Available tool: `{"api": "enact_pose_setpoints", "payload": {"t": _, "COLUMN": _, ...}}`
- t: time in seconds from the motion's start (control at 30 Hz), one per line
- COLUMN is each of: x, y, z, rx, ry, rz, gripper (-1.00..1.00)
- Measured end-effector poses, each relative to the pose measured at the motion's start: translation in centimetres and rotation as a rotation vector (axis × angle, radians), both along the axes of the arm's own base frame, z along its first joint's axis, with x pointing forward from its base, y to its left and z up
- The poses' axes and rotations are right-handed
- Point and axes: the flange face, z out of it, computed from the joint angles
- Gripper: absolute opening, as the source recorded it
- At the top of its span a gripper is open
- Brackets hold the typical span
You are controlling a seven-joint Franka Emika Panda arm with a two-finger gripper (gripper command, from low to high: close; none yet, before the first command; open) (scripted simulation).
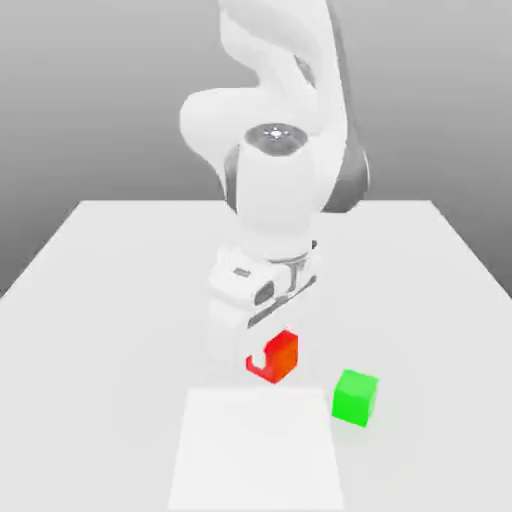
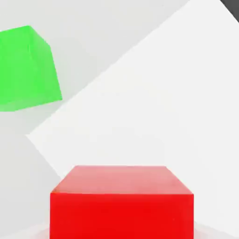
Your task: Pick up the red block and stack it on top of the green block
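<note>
Red block sits clamped between my closed jaws, my gripper holding it well above the white table. To the exterior view's right of the red block, near but not touching it, the green block rests on the table.
</note>
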Motion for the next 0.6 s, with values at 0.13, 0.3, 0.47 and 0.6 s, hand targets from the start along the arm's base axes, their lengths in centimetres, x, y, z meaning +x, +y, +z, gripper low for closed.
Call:
{"api": "enact_pose_setpoints", "payload": {"t": 0.13, "x": -0.1, "y": 4.1, "z": 1.1, "rx": 0.0, "ry": 0.0, "rz": 0.038, "gripper": -1.0}}
{"api": "enact_pose_setpoints", "payload": {"t": 0.3, "x": -0.8, "y": 8.6, "z": 1.8, "rx": 0.001, "ry": 0.0, "rz": 0.078, "gripper": -1.0}}
{"api": "enact_pose_setpoints", "payload": {"t": 0.47, "x": -0.8, "y": 9.0, "z": -2.5, "rx": 0.001, "ry": 0.0, "rz": 0.082, "gripper": -1.0}}
{"api": "enact_pose_setpoints", "payload": {"t": 0.6, "x": -0.9, "y": 9.0, "z": -3.9, "rx": 0.0, "ry": 0.0, "rz": 0.082, "gripper": 1.0}}
